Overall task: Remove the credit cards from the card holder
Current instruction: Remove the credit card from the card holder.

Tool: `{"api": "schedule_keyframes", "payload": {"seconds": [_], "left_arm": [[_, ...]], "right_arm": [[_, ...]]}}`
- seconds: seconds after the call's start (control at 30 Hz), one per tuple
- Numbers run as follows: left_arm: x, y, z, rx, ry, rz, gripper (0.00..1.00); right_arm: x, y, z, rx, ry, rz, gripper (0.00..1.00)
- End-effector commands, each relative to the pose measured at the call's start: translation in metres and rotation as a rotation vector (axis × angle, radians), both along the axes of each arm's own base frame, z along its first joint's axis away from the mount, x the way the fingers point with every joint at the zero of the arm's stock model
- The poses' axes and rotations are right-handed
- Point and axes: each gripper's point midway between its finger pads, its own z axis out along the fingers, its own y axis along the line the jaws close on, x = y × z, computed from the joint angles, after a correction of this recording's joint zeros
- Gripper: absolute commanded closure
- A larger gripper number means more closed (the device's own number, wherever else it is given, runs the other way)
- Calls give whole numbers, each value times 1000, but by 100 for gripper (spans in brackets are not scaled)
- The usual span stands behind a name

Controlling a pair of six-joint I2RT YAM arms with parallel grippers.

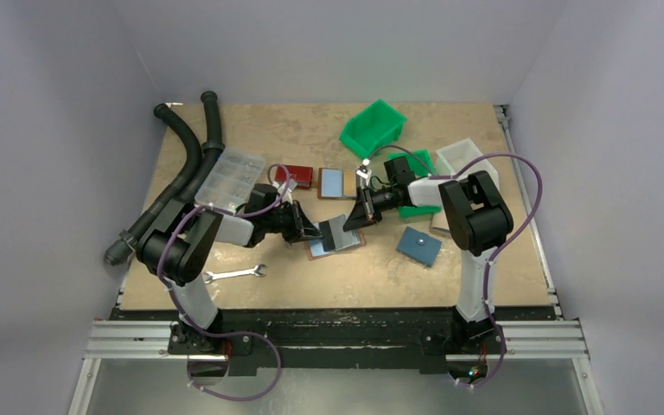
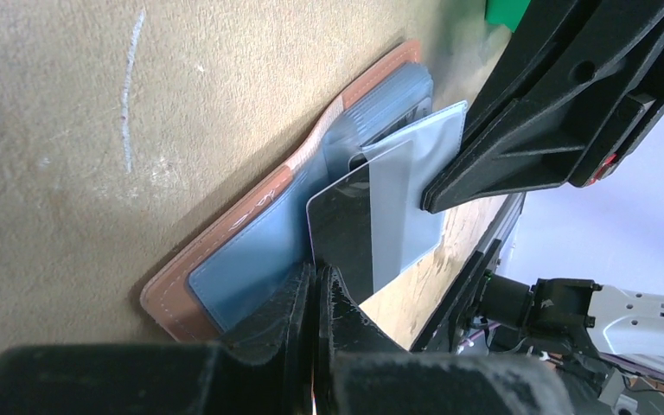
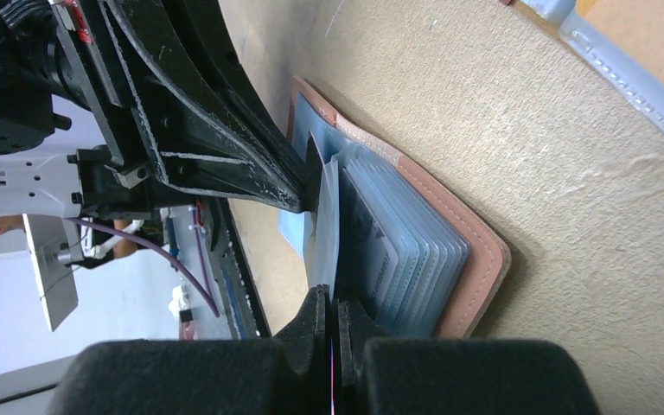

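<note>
At the table's middle we pinch a clear sleeve [image 2: 419, 186] of the open card holder [image 1: 335, 238] with our right gripper [image 3: 328, 316] to steady it, while our left gripper [image 2: 316, 298] clamps the black credit card [image 2: 341, 233], half out, ready to draw free.

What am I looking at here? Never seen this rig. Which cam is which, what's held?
Two robot arms are bolted at the near table edge. One picture looks down from above; the other two come from cameras on each wrist. Mid-table lies an open brown card holder with clear sleeves. The left gripper has its jaws shut on a black card sticking out of it. The right gripper has its jaws shut on a clear sleeve around that card. Also on the table: a wrench, a blue pouch, green bins, a clear parts box and black hoses.
</note>
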Motion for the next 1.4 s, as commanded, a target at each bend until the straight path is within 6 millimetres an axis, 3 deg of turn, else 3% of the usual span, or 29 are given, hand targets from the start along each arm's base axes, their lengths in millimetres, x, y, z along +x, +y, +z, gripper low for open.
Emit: {"api": "schedule_keyframes", "payload": {"seconds": [0.0, 0.63, 0.93, 1.2, 1.37], "left_arm": [[11, 8, 6, 40, -52, 20, 100], [-1, 19, 30, 34, -49, 21, 100], [-4, 31, 54, 29, -108, 40, 100], [-5, 24, 74, -56, -165, 7, 100], [-2, 19, 87, -87, -211, -17, 100]], "right_arm": [[22, -8, 8, -27, -105, -30, 100], [24, -8, 11, -22, -131, -9, 100], [22, -7, 19, -4, -152, 12, 99], [16, -4, 30, 44, -167, 61, 79], [12, -4, 47, 81, -229, 122, 64]]}}
